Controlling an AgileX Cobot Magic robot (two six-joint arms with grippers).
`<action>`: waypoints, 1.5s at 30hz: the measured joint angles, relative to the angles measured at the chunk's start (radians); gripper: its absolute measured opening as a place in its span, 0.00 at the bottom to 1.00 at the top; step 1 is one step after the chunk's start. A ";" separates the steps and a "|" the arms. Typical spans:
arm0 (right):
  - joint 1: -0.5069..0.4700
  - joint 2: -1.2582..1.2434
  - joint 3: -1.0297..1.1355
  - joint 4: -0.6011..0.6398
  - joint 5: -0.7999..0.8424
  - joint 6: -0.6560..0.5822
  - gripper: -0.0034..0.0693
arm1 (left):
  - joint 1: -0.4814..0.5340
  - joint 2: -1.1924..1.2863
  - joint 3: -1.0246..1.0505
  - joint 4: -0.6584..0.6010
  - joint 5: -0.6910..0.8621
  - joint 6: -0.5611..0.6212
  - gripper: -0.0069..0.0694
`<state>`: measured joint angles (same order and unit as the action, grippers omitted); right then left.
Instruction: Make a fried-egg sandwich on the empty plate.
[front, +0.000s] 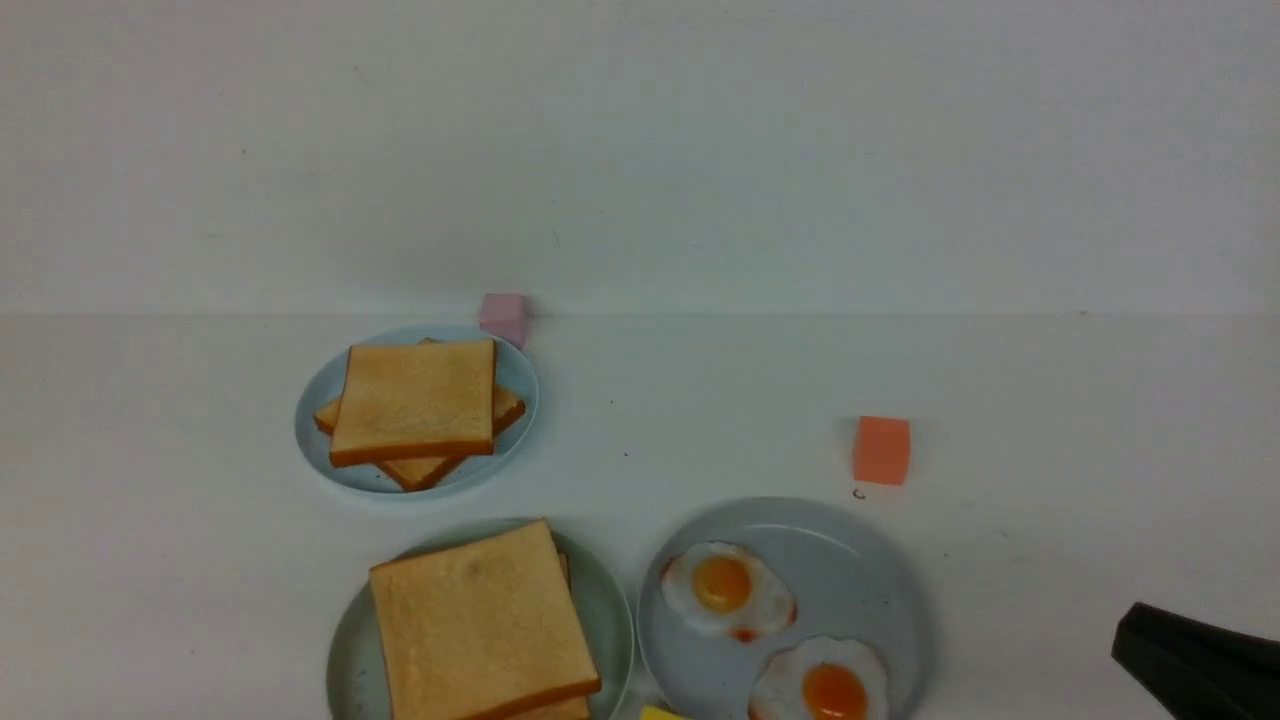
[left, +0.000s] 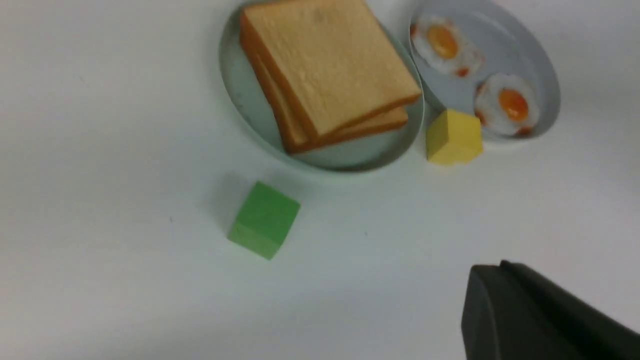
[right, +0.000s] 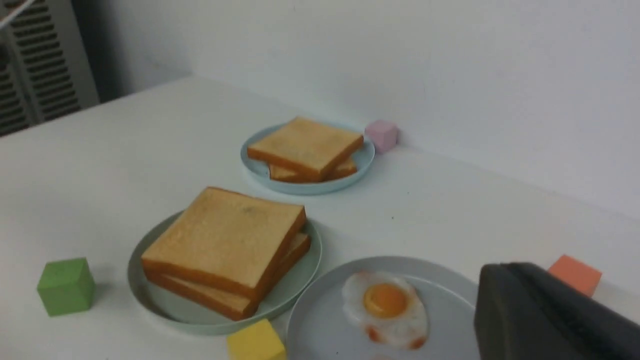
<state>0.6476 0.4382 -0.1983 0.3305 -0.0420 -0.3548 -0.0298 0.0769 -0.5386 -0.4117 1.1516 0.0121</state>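
The pale mint-green plate lies at the near edge of the front view with two toast slices stacked on it; no egg shows between them. Two fried eggs lie on the grey-blue plate to its right. In the front view my right gripper is shut and empty, low at the right, clear of both plates. In the left wrist view my left gripper is shut and empty above bare table, short of the mint-green plate. The left gripper is out of the front view.
A light-blue plate with a pile of toast sits farther back on the left. A pink block stands by the wall and an orange block behind the egg plate. A yellow block and a green block lie near the mint-green plate.
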 joint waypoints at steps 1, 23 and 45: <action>0.000 0.000 0.000 0.000 0.000 0.000 0.04 | 0.000 -0.017 0.000 0.003 -0.004 -0.004 0.07; 0.000 0.000 0.001 0.003 -0.003 -0.012 0.06 | 0.000 -0.034 0.127 0.234 -0.365 -0.041 0.07; 0.000 -0.001 0.004 0.003 -0.004 -0.014 0.10 | 0.008 -0.089 0.567 0.543 -0.756 -0.444 0.07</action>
<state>0.6476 0.4370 -0.1938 0.3339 -0.0455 -0.3692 -0.0215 -0.0118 0.0287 0.1312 0.3957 -0.4323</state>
